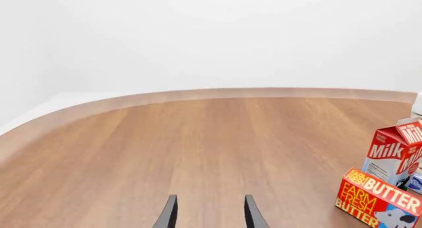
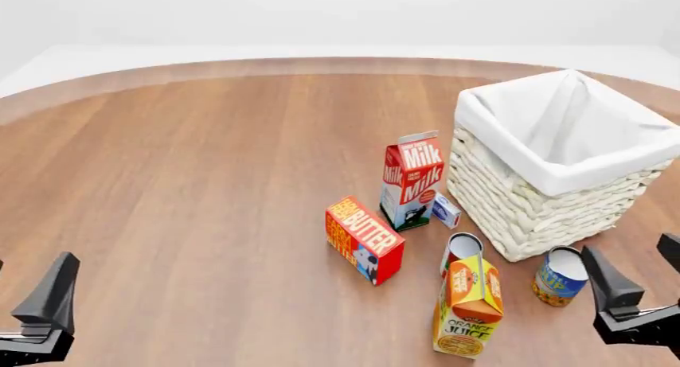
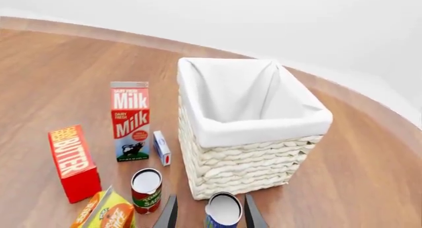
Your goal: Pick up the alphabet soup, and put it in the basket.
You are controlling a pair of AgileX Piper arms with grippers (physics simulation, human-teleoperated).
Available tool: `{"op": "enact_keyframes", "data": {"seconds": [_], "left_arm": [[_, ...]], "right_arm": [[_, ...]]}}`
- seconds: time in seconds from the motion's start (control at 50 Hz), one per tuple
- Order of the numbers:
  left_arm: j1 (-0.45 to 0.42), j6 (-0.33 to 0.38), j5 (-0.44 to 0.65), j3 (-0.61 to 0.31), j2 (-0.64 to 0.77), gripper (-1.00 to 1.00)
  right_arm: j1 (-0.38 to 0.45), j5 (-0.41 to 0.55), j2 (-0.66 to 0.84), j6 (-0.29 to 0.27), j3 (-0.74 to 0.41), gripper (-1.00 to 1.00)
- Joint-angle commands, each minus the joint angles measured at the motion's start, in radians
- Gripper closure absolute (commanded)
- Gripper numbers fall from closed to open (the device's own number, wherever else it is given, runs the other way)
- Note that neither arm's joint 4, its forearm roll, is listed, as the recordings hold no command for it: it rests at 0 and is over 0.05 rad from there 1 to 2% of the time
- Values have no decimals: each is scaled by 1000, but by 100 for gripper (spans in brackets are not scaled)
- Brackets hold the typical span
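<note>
The alphabet soup [image 2: 560,276] is a short can with a blue label and a pale lid, standing on the table by the basket's near corner. In the right wrist view the alphabet soup [image 3: 223,211] shows just ahead, between the two fingertips. My right gripper [image 2: 635,267] is open, low at the can's right, and I cannot tell whether it touches the can. The basket [image 2: 510,200] is a big cream wicker square with a white liner; the basket [image 3: 244,168] has nothing in it. Far left, my left gripper [image 2: 27,291] is open and holds nothing; its fingers [image 1: 170,214] frame bare wood.
A red-labelled can [image 2: 463,250] stands left of the soup, with an orange juice carton [image 2: 467,306] in front of it. A butter box [image 2: 365,240], a milk carton [image 2: 412,181] and a small white-blue box [image 2: 447,211] sit left of the basket.
</note>
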Motion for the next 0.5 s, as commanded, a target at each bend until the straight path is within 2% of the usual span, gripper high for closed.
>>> {"op": "enact_keyframes", "data": {"seconds": [0.02, 0.5], "left_arm": [[0, 0, 0, 0, 0, -100], [0, 0, 0, 0, 0, -100]], "right_arm": [[-8, -12, 43, -6, 10, -100], [-44, -90, 128, -8, 78, -100]]}}
